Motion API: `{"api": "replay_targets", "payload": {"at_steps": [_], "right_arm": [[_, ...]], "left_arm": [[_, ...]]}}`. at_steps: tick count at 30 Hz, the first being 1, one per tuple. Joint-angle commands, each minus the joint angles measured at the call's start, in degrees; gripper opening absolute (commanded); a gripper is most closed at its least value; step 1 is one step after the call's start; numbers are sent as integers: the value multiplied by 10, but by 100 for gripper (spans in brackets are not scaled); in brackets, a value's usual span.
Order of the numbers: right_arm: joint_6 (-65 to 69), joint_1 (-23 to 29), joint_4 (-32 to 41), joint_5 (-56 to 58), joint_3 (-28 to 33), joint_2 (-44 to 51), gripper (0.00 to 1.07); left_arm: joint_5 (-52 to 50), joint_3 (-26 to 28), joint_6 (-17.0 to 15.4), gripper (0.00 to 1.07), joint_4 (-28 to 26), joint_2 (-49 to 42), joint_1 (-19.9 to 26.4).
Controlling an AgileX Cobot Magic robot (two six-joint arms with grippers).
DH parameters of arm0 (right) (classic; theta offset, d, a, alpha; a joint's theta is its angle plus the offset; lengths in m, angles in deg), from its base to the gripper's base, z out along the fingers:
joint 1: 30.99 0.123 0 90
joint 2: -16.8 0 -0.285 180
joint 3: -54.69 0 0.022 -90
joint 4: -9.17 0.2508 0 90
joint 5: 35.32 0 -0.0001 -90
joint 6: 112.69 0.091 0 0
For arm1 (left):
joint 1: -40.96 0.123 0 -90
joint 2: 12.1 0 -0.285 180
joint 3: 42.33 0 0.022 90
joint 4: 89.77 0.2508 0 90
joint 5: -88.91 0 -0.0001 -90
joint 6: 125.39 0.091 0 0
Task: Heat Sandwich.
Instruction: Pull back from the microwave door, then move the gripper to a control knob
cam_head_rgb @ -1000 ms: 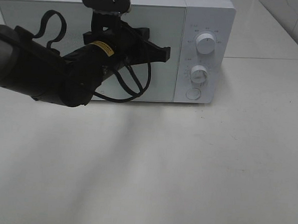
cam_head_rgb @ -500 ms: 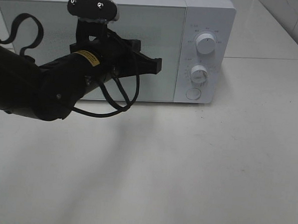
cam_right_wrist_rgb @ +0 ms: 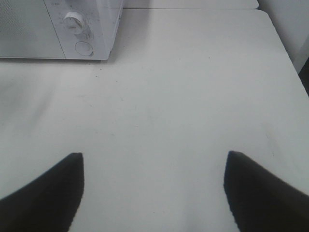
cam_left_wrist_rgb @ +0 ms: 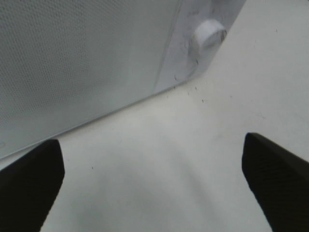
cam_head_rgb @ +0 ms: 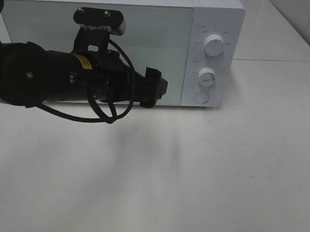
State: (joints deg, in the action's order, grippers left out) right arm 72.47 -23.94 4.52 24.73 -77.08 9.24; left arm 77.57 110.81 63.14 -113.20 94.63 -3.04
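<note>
- So, the sandwich isn't in any of our views. The microwave has its door shut, and the speckled window gives nothing away, so we can't say if it's inside.
- Our left gripper hangs in front of the door's lower right corner, near the control panel. Its fingers are spread wide with nothing between them.
- Our right gripper is over the bare table, well apart from the microwave. Its fingers are apart too, holding nothing.
- Our guess at the step is either going for the controls or drawing the left arm back from the shut door and leaving the microwave. We can't tell which.
- Either way, we'd watch the dangling cable so it doesn't snag on anything.
</note>
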Motion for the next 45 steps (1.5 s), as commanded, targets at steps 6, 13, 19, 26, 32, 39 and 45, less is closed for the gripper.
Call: {"api": "replay_targets", "payload": {"at_steps": [6,13,19,26,32,39,45], "right_arm": [[-3,-3,-1,-6,1,15,76],[-3,-3,-1,-6,1,15,76],[-3,-3,-1,-6,1,15,76],[-3,-3,-1,-6,1,15,76],[-3,-3,-1,-6,1,15,76],[-3,-3,-1,-6,1,15,76],[-3,-3,-1,-6,1,15,76]], "left_arm": [[153,-3,0,103,59,-40,-1],[321,-3,-1,101,84,-83,46],[410,-3,1,101,85,-123,114],[503,-3,-1,101,119,-190,225],[564,-3,-1,101,128,-238,316],[611,-3,-1,101,142,-293,405],[627,-26,-6,101,138,-334,478]]}}
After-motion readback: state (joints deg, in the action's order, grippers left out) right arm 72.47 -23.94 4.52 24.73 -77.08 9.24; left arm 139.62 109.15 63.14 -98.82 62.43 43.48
